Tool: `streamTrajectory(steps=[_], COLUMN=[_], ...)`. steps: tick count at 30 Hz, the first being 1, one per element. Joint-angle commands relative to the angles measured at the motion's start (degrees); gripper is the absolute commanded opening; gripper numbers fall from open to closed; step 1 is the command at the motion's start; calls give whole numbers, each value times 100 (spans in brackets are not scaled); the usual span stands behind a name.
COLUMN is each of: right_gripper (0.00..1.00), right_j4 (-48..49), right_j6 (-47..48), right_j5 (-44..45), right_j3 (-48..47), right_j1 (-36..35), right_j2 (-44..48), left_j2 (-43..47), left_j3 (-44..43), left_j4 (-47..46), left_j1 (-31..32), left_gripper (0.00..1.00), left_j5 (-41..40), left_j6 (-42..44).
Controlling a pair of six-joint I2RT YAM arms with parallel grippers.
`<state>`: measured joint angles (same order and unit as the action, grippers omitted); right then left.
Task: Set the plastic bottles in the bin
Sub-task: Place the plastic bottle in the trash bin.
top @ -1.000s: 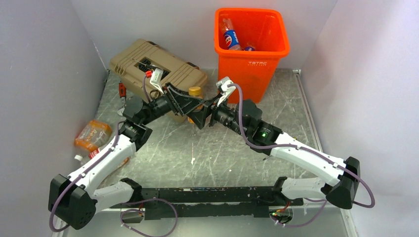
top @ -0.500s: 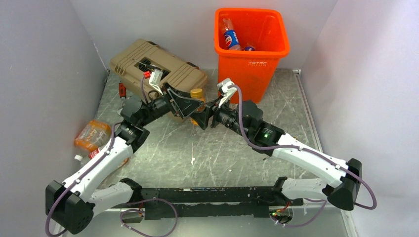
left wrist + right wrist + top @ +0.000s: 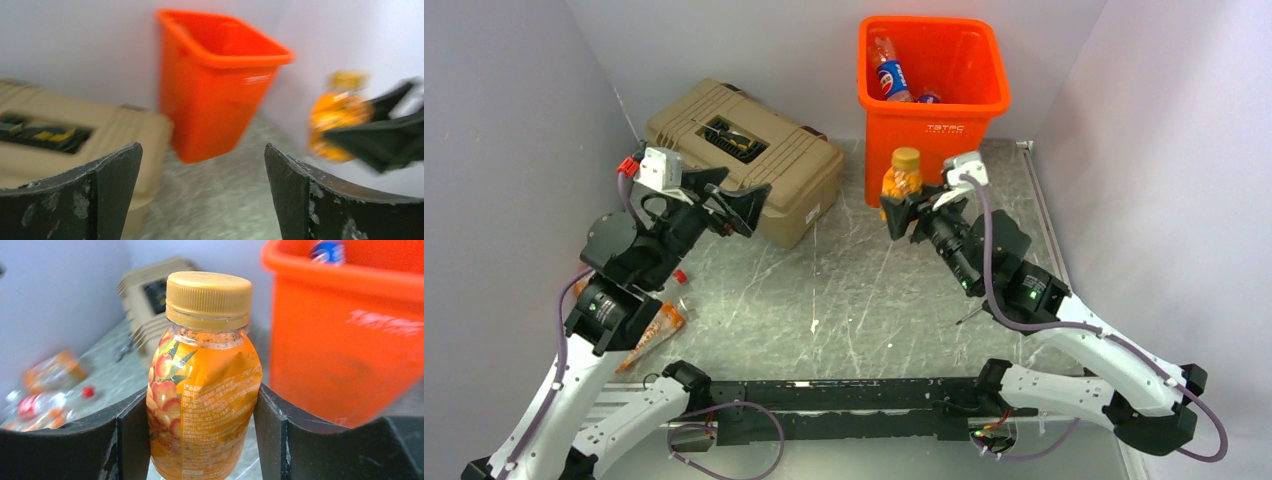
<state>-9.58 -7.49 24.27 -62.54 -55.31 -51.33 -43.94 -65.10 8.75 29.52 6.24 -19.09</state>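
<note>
From above, we see the handover is finished: the orange juice bottle (image 3: 902,178) has passed from the left gripper (image 3: 742,205), now drawn back well to the left of the bin (image 3: 934,130) with jaws spread and empty, to the right gripper (image 3: 902,215), which carries it upright just in front of the bin. The left wrist view is blurred, but nothing seems to sit between its fingers. In the right wrist view both fingers press the bottle's label, with the bin just beside it. We judge that lifting it over the rim comes next.
</note>
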Motion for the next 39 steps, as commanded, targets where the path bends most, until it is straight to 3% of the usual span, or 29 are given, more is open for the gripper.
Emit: streamTrajectory(steps=[1, 3, 6, 12, 20, 30, 34, 39], right_gripper=[35, 35, 34, 33, 33, 34, 37, 48], right_j4=[704, 1386, 1986, 1459, 1466, 993, 914, 803], right_j6=[1115, 1617, 2077, 1026, 442, 280, 95, -66], right_j5=[1868, 2251, 2345, 1426, 808, 294, 164, 104], right_j3=[-846, -1076, -1587, -3175, -4400, -6263, -6476, -6507], right_j1=[18, 32, 371, 2096, 3169, 3457, 3610, 3755], right_j2=[-224, -493, -1044, -2406, -4079, -5870, -6204, -6334], left_j2=[-48, 153, 616, 985, 967, 945, 893, 834], left_j3=[268, 709, 1314, 1550, 1596, 1615, 1615, 1615], left_j4=[1390, 1182, 716, 648, 674, 665, 677, 674], left_j1=[10, 10, 10, 10, 18, 94, 97, 97], left_gripper=[96, 96, 95, 93, 92, 92, 92, 93], left_j5=[-2350, -2980, -3265, -3236, -3110, -3077, -3101, -3126], left_j6=[1152, 1131, 1159, 1045, 924, 985, 1003, 1014])
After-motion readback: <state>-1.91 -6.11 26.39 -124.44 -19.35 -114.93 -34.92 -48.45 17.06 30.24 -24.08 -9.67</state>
